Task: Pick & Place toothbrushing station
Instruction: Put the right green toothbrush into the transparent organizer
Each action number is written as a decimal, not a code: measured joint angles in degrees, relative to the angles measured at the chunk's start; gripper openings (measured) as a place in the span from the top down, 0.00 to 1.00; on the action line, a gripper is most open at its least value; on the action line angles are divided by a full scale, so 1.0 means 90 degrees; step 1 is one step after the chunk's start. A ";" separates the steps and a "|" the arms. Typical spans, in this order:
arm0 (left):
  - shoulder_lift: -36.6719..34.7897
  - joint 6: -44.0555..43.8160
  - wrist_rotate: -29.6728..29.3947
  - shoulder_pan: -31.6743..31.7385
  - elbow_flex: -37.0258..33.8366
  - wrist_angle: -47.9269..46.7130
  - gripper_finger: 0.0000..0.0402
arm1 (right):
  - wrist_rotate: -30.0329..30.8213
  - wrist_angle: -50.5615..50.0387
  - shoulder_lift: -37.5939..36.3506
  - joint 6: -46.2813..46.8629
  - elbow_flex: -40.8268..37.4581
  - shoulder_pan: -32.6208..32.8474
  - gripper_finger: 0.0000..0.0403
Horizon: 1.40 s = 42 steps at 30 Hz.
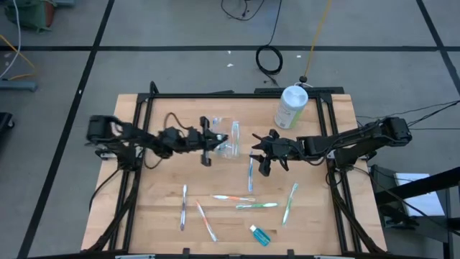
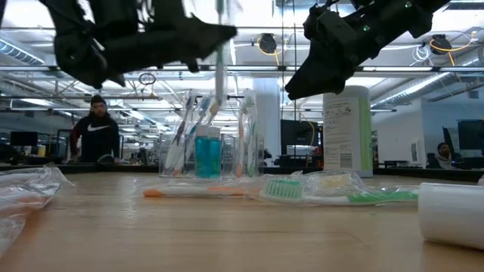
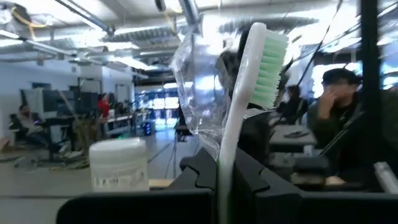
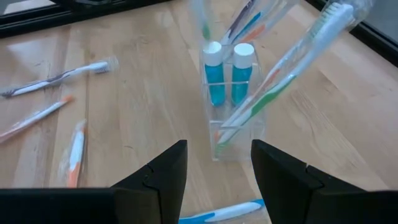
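Wooden table [image 1: 151, 216], left claw [image 1: 206, 149] clenching toothbrush [image 3: 239, 112] over toothbrushing station [image 1: 228, 141], right claw [image 1: 263, 162] released.

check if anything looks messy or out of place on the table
Several toothbrushes lie scattered loose across the near half of the wooden table, pointing every way, with a small blue tube among them. Only the clear holder stands tidy, with brushes leaning in it.
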 joint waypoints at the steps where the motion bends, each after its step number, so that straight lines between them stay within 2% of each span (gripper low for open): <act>1: 0.0197 0.0082 -0.0115 -0.0035 0.0135 -0.0005 0.98 | 0.0000 -0.0003 0.0000 0.0000 0.0000 0.0000 0.58; 6: 0.1049 0.0590 -0.0476 -0.0233 0.0781 -0.0014 0.98 | 0.0000 -0.0003 0.0000 0.0000 0.0000 0.0000 0.58; 10: 0.1558 0.0396 -0.0654 -0.0333 0.1156 0.0005 0.98 | 0.0000 -0.0003 0.0000 0.0000 0.0000 0.0000 0.57; 15: 0.1996 0.0195 -0.1290 -0.0342 0.1247 -0.0006 0.96 | -0.0002 -0.0004 0.0000 0.0000 0.0000 0.0000 0.58; 18: 0.2156 0.0133 -0.1366 -0.0298 0.1247 -0.0039 0.98 | 0.0000 -0.0003 0.0000 0.0000 0.0000 0.0000 0.58; 21: 0.2208 -0.0105 -0.1371 -0.0298 0.1247 -0.0144 0.97 | -0.0002 -0.0004 0.0000 0.0000 0.0000 0.0000 0.58; 24: 0.2203 -0.0202 -0.1404 -0.0297 0.1247 -0.0423 0.91 | -0.0002 -0.0003 0.0000 0.0000 0.0000 0.0000 0.58; 27: 0.2199 -0.0162 -0.1883 -0.0325 0.1247 -0.0735 0.86 | -0.0002 -0.0003 0.0000 0.0001 0.0000 0.0000 0.57; 31: 0.2201 0.0094 -0.2785 -0.0355 0.1246 -0.1043 0.85 | -0.0002 -0.0003 0.0000 0.0001 0.0000 0.0000 0.58; 37: 0.2201 0.0907 -0.3268 -0.0502 0.1245 -0.1117 0.84 | -0.0002 -0.0005 0.0000 0.0001 0.0000 0.0000 0.58; 42: 0.1904 0.1122 -0.3655 -0.0681 0.1245 -0.1435 0.84 | -0.0002 -0.0006 0.0000 0.0001 0.0000 0.0000 0.58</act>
